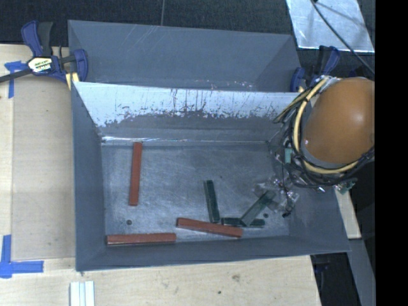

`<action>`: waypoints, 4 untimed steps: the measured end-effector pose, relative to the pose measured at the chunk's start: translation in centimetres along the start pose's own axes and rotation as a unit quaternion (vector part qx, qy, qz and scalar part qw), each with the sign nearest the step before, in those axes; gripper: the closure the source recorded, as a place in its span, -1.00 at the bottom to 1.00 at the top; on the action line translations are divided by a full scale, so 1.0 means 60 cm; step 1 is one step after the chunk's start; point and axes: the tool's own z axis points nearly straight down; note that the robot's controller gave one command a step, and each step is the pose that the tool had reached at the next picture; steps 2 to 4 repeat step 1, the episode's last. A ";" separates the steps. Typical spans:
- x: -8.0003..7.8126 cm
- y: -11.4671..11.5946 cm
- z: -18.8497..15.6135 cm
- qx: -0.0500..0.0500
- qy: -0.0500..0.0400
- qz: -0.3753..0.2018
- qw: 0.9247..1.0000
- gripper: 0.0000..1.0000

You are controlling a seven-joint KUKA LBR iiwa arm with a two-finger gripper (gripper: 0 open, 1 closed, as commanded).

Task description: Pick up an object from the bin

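Note:
My gripper (282,194) hangs low at the right side of the bin, under the arm's orange dome. Its tip is right at the upper end of a dark green stick (260,204) that lies slanted on the floor; whether it touches the stick I cannot tell. A second short dark green stick (243,222) lies flat just below that one. A third dark green stick (211,201) lies nearly upright in the view, a little to the left.
A reddish-brown stick (209,227) lies slanted beside the green ones near the front wall. Another reddish-brown stick (141,238) lies along the front left edge, and a third (134,174) at the left. The bin's right wall is close behind the gripper.

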 end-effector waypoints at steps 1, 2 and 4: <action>-0.006 -0.011 -0.099 0.002 -0.001 0.007 1.000 1.00; -0.006 -0.011 -0.099 0.002 -0.001 0.007 1.000 1.00; -0.006 -0.011 -0.099 0.002 -0.001 0.007 1.000 1.00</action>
